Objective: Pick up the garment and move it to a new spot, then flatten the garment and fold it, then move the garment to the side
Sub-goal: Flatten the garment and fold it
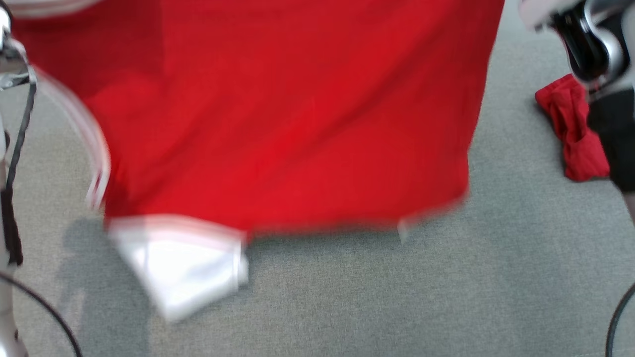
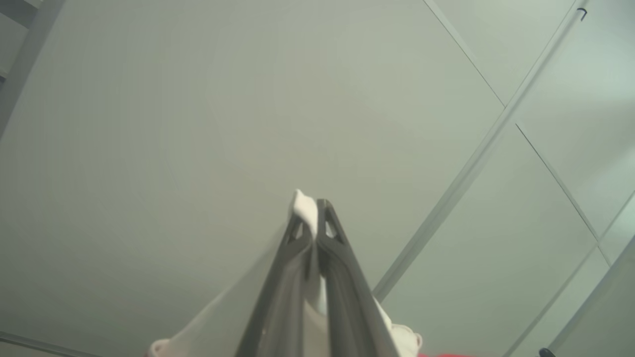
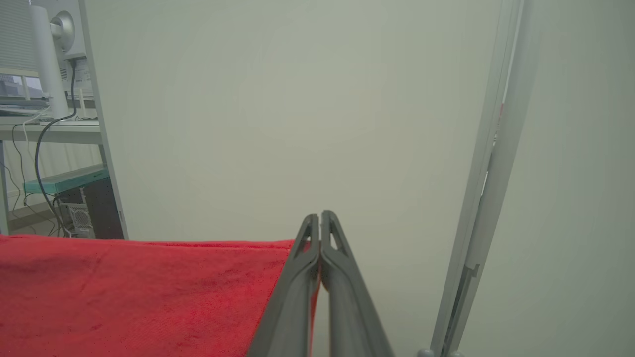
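1. Grey woven surface [image 1: 397,297] lies below the robot, with pale walls behind.
2. A big red cloth garment with white trim [image 1: 278,124] hangs in the air, from 9 o'clock across to 2 o'clock in the head view.
3. The left gripper [image 2: 312,213] is pinched tight on a white bit of it. The right gripper [image 3: 320,218] is pinched tight on its red top edge.
4. A small crumpled red cloth [image 1: 570,129] lies apart at 3 o'clock.
5. I think the best way is to hold both corners level and wide. Lower slowly, bottom edge first, away from the small cloth.
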`<state>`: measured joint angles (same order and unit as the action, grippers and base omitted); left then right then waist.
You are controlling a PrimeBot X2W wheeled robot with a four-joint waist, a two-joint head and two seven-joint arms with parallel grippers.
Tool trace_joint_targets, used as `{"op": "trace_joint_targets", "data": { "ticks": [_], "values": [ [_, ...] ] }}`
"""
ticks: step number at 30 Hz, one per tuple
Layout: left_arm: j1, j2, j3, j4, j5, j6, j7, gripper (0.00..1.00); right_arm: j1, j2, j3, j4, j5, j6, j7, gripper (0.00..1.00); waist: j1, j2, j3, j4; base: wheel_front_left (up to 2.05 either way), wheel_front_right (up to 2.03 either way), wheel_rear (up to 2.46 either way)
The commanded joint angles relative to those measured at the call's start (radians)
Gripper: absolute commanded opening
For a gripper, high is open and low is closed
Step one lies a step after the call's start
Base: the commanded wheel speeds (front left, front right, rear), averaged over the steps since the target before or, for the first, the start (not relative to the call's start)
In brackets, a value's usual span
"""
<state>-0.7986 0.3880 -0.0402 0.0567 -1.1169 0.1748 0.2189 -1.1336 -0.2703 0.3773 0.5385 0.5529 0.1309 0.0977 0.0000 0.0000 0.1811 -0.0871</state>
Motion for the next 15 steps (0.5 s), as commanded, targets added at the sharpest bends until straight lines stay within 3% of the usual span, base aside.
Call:
{"op": "trace_joint_targets", "data": {
  "ticks": [1, 2, 4, 8, 11, 15],
  "values": [
    [-0.147, 0.034, 0.013, 0.170, 0.086, -0.100, -0.136, 0.00, -0.148, 0.037, -0.002, 0.168, -0.093, 0.000, -0.181, 0.00, 0.0000, 0.0000, -0.047, 0.006, 0.00, 0.00, 0.00],
    [-0.147, 0.034, 0.013, 0.170, 0.086, -0.100, -0.136, 0.00, -0.148, 0.037, -0.002, 0.168, -0.093, 0.000, -0.181, 0.00, 0.0000, 0.0000, -0.047, 0.006, 0.00, 0.00, 0.00],
    [-0.228, 0.010, -0.003, 0.309, 0.120, -0.178, -0.239, 0.00, -0.251, 0.055, -0.069, 0.326, -0.180, 0.000, -0.329, 0.00, 0.0000, 0.0000, -0.067, 0.022, 0.00, 0.00, 0.00],
    [-0.296, -0.017, -0.062, 0.481, 0.123, -0.291, -0.307, 0.00, -0.325, 0.068, -0.067, 0.510, -0.366, 0.000, -0.358, 0.00, 0.0000, 0.0000, -0.015, 0.042, 0.00, 0.00, 0.00],
    [-0.248, -0.022, -0.096, 0.532, 0.106, -0.303, -0.325, 0.00, -0.279, 0.078, -0.095, 0.557, -0.410, 0.000, -0.359, 0.00, 0.0000, 0.0000, 0.058, 0.040, 0.00, 0.00, 0.00],
    [-0.109, -0.027, -0.194, 0.498, 0.063, -0.305, -0.368, 0.00, -0.153, 0.111, -0.152, 0.527, -0.433, 0.000, -0.359, 0.00, 0.0000, 0.0000, 0.161, 0.021, 0.00, 0.00, 0.00]
  ]
}}
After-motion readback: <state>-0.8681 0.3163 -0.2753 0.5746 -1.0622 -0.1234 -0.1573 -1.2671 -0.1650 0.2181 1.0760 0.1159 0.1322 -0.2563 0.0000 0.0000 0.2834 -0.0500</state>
